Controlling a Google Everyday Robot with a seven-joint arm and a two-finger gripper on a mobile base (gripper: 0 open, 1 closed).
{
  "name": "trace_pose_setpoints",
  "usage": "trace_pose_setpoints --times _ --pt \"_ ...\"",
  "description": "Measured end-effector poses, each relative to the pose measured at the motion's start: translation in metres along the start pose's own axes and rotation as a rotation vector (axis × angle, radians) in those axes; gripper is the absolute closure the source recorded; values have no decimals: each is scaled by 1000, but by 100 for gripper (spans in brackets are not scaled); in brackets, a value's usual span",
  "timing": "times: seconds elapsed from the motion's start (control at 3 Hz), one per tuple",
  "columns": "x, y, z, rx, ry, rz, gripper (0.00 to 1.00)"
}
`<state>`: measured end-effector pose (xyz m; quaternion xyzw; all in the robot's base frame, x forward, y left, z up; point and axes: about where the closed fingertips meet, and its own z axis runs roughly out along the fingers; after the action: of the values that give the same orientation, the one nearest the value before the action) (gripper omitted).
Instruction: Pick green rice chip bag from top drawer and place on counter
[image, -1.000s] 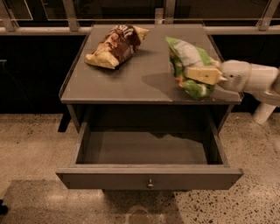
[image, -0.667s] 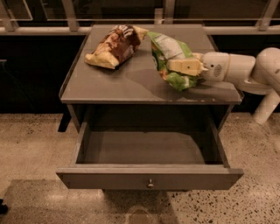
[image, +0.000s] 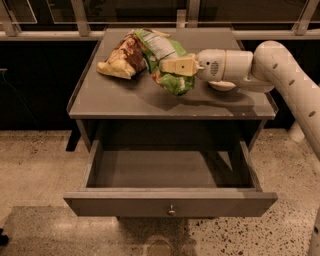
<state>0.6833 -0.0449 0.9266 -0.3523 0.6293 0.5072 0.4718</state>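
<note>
The green rice chip bag (image: 164, 57) is held over the middle of the counter (image: 125, 97), close to its surface and tilted. My gripper (image: 172, 66) reaches in from the right and is opening to let go of the bag. Its cream fingers (image: 179, 65) lie across the bag's lower half. The bag's upper left edge sits right beside the brown-and-yellow chip bag (image: 122, 57). The top drawer (image: 170, 202) is pulled out wide below the counter, and its grey floor shows nothing inside. A small round knob (image: 171, 211) sits at the centre of its front panel.
The brown-and-yellow chip bag lies on the counter's back left. My white arm (image: 287, 82) crosses the counter's right edge. A railing and dark windows (image: 80, 20) run behind the cabinet. Speckled floor (image: 35, 165) surrounds it.
My gripper has carried the green bag leftward across the counter, from near the right edge to the middle, next to the brown-and-yellow bag. The drawer has stayed open.
</note>
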Motion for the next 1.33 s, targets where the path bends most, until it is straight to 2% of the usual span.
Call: trace_pose_setpoints --times 0.33,0.67,1.0,1.33 --pt "15 0 4 30 83 -17 60" --pt "39 -7 -3 114 200 -22 36" --pt "41 -7 0 109 204 -23 13" --pt "41 -7 0 109 204 -23 0"
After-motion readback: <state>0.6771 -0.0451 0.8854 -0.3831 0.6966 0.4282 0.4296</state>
